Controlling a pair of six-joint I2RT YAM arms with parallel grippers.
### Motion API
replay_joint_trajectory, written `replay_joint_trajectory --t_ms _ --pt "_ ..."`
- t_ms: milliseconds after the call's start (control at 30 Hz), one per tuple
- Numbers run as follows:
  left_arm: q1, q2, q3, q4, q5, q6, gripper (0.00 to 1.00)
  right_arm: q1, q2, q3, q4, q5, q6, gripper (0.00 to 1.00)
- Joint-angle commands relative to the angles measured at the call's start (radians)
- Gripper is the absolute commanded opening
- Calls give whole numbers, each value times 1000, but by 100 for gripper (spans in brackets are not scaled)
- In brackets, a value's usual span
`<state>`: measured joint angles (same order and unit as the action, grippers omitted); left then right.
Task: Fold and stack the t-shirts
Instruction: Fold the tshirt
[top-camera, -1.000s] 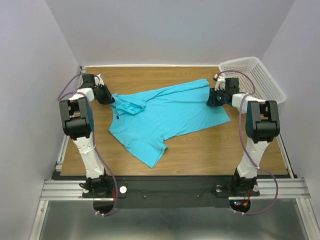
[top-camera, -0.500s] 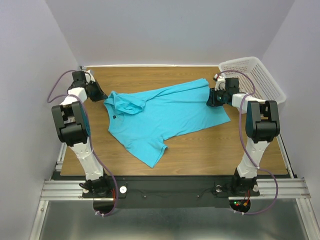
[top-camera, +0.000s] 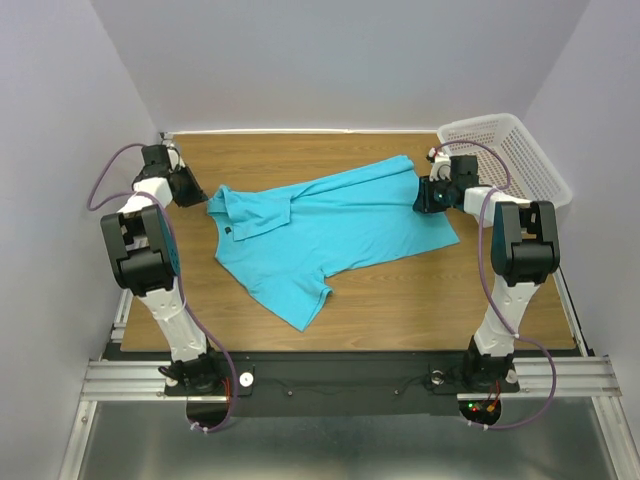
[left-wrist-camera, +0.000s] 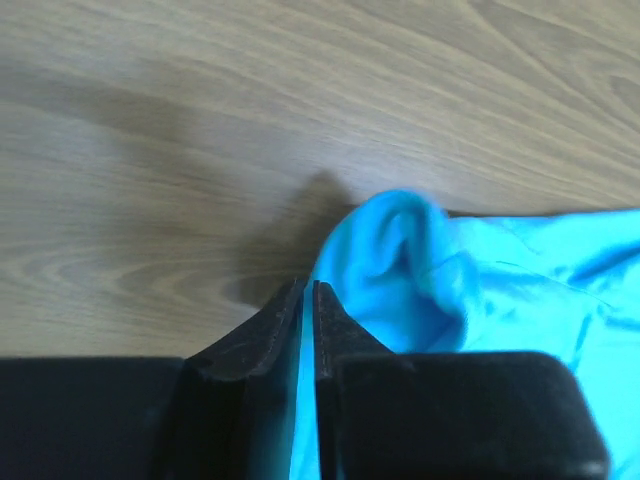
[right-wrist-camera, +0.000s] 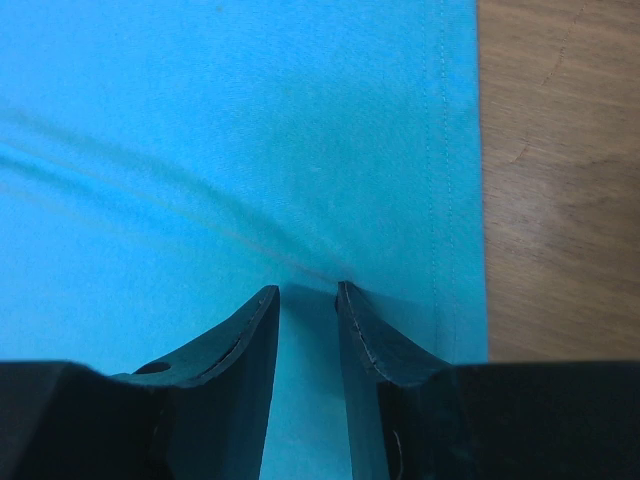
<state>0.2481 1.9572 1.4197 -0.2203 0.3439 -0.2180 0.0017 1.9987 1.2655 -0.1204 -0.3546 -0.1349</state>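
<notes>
Shirt (top-camera: 330, 232) lies spread on the table (top-camera: 420, 300), the left gripper (left-wrist-camera: 308, 287) pinching its shoulder corner and the right gripper (right-wrist-camera: 307, 291) open over cloth by the hem, so once both grip, an even, low, outward pull should flatten it for folding.

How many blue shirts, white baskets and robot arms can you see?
Blue t-shirt: 1
White basket: 1
Robot arms: 2
Total: 4
</notes>
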Motion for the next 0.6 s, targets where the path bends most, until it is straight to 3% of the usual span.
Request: replay_joint_trajectory --t_ms 0,200,400,567 --pt "8 -3 -1 25 -111 5 34 -5 92 -37 -133 106 -22 37" --pt "8 -112 -42 143 -65 -50 40 -5 97 -35 -134 101 -22 37" --pt "-39 -60 -18 154 154 -121 40 -5 101 -34 -136 101 -22 37" --pt "-84 -8 14 159 132 -167 40 -6 98 -35 -136 101 -22 36"
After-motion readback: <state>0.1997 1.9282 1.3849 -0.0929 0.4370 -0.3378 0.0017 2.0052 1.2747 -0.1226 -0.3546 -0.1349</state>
